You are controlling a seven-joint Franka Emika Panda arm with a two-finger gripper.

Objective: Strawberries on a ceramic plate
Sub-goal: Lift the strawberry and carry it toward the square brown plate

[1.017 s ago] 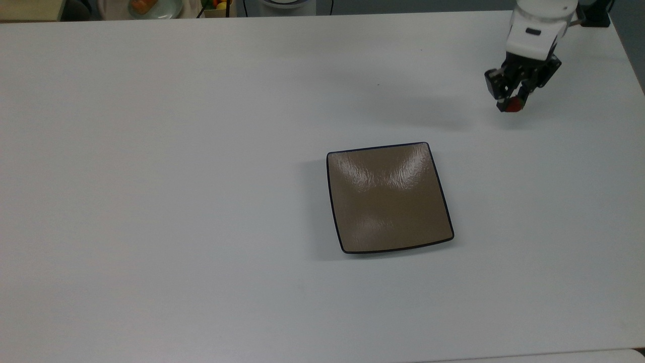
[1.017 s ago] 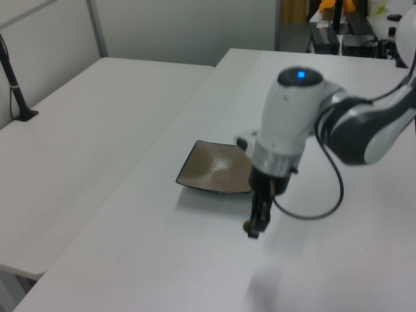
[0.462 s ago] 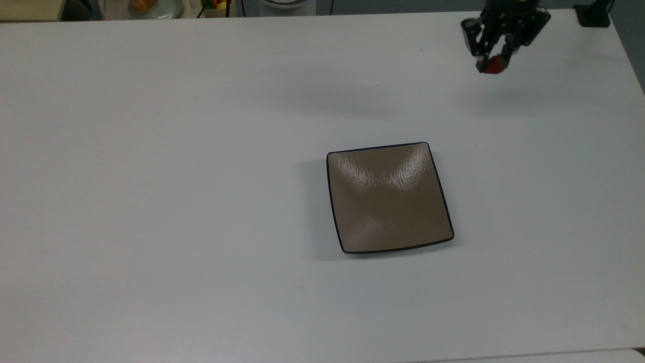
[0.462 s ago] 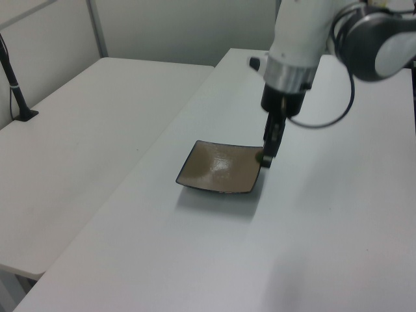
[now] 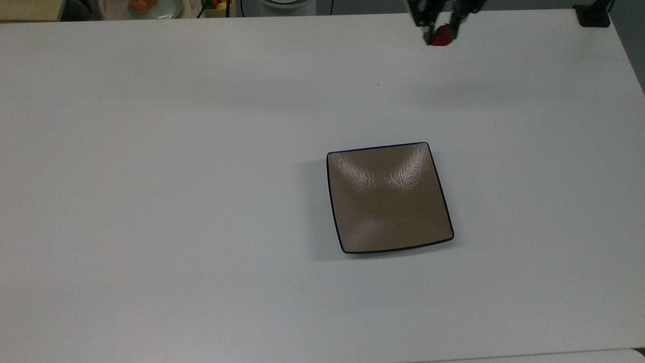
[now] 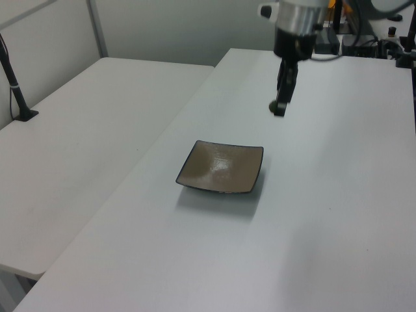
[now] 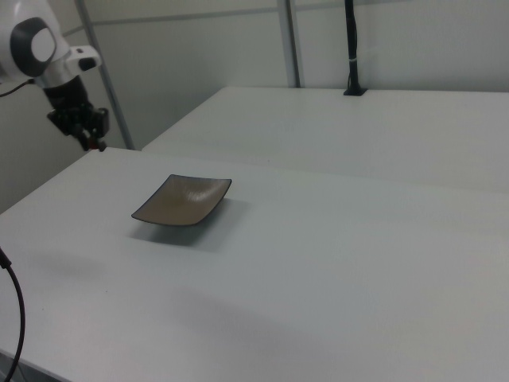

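In the top view, the big white table has the brown ceramic plate sitting flat near the middle, and nothing lies on the plate. At the top view's top left edge, past the table, there is a round pale dish with orange food. The gripper is at the top edge of the top view, well apart from the plate, and it pinches the little red strawberry between its fingers. In the left view, the plate lies on the table, and the gripper hangs in the air beyond it, pointing straight down from the white arm. Another white table stands on the left view's left. In the right view, the plate sits on the table, and the gripper is up in the air on the right view's far left, with the strawberry as a tiny red spot at its tip. A black post stands on the far table.
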